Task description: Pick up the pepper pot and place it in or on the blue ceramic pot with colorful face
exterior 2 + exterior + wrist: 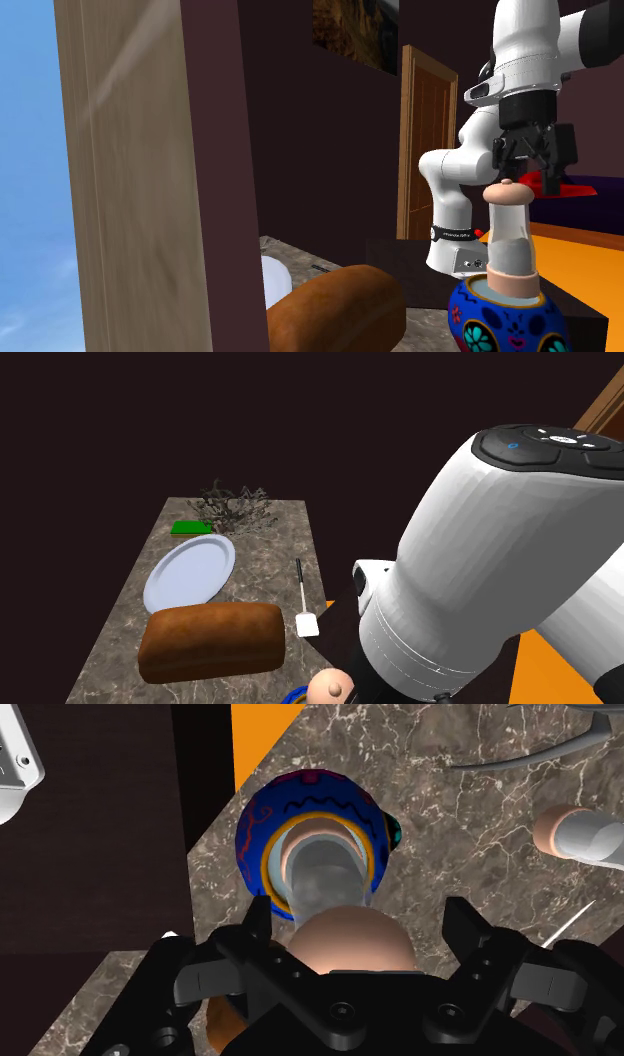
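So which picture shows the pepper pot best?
The second exterior view: the pepper pot shows side-on, nearly whole, standing upright in the blue pot. The shoulder view catches its rounded top at the bottom edge. The wrist view looks straight down on it, between the fingers of the open gripper.

Dim, even light, soft sheen on the white arm [470,582]
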You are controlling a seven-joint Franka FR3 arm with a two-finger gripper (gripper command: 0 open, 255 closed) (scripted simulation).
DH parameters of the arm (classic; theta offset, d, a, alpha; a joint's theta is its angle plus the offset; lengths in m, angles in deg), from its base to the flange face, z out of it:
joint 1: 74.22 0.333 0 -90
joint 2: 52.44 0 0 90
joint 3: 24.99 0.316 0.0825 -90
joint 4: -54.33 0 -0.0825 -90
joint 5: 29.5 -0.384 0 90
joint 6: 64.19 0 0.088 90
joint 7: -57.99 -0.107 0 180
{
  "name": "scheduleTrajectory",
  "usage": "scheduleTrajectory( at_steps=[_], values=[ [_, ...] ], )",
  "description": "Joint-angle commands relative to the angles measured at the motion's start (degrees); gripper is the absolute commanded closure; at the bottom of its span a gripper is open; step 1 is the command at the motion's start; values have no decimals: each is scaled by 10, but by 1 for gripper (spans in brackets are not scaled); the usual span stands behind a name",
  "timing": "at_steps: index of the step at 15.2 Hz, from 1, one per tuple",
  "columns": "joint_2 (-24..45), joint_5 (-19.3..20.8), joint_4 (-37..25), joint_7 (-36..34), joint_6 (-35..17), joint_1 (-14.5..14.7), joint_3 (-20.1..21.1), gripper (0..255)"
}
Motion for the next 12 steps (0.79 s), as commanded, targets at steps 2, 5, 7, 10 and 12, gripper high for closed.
scheduleTrajectory(
  at_steps=[2, 5, 7, 10, 12],
  values=[
    [0, 0, 0, 0, 0, 0, 0, 0],
    [-9, 15, -27, -3, 39, 0, -23, 0],
    [-14, 27, -53, -7, 72, -1, -42, 0],
    [-14, 27, -53, -7, 72, -1, -42, 0],
    [-14, 27, -53, -7, 72, -1, -42, 0]
  ],
)
